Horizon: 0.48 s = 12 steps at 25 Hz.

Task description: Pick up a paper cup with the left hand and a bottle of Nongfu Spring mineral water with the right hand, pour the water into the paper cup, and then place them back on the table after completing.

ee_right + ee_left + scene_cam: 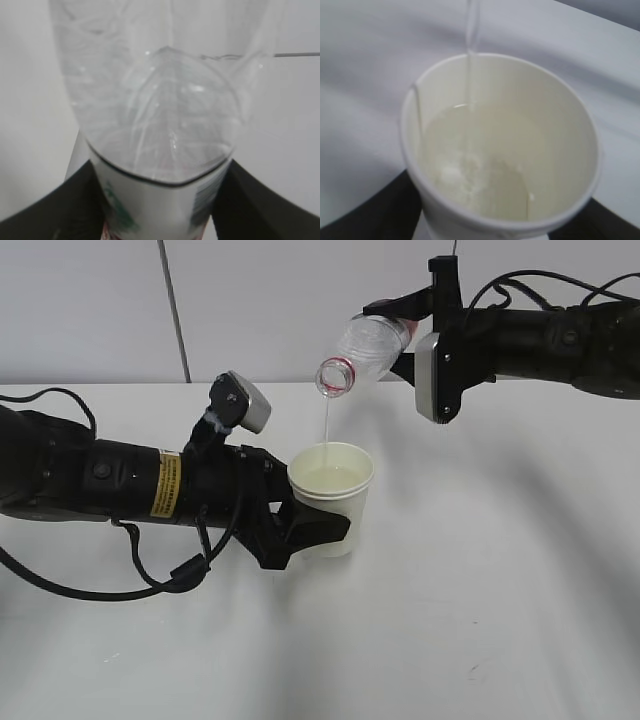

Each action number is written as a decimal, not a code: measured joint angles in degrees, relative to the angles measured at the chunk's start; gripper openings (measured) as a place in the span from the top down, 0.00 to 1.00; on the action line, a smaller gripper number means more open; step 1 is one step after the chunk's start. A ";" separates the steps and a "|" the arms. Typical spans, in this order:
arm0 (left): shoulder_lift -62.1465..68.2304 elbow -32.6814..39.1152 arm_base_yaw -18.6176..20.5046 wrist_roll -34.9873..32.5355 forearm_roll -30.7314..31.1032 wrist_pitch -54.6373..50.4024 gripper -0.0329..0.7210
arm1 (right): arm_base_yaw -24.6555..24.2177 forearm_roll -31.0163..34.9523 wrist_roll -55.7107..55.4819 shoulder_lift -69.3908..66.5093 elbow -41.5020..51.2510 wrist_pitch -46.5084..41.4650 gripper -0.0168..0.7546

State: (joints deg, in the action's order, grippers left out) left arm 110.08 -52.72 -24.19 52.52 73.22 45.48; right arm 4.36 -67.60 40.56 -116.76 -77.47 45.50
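A white paper cup (331,495) is held upright above the white table (480,620), part filled with water. My left gripper (310,525) is shut on the cup's lower wall; the left wrist view looks down into the cup (500,145). My right gripper (400,335) is shut on a clear water bottle (365,348), held tilted above the cup with its open red-ringed mouth down to the left. A thin stream of water (326,420) falls from the mouth into the cup. The right wrist view shows the bottle (160,130) between my black fingers (55,215).
A grey wall with a vertical seam (175,310) stands behind the table. Black cables (100,585) trail from the left arm onto the tabletop. Faint dark scuff marks (475,670) lie near the front right.
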 joint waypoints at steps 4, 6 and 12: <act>0.00 0.00 0.00 -0.74 -0.36 -0.52 0.36 | 0.00 -0.18 -5.21 0.00 0.00 0.00 0.44; 0.00 0.00 0.00 -1.97 -0.78 -0.92 0.36 | 0.00 -0.18 -8.57 0.00 0.00 0.00 0.44; 0.00 -0.04 1.30 -3.18 -2.78 -3.68 0.36 | 0.00 -0.18 -28.92 0.00 0.00 0.00 0.44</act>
State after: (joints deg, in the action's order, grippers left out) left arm 110.08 -52.76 -22.89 49.33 70.44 41.81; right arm 4.36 -67.79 11.64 -116.76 -77.47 45.50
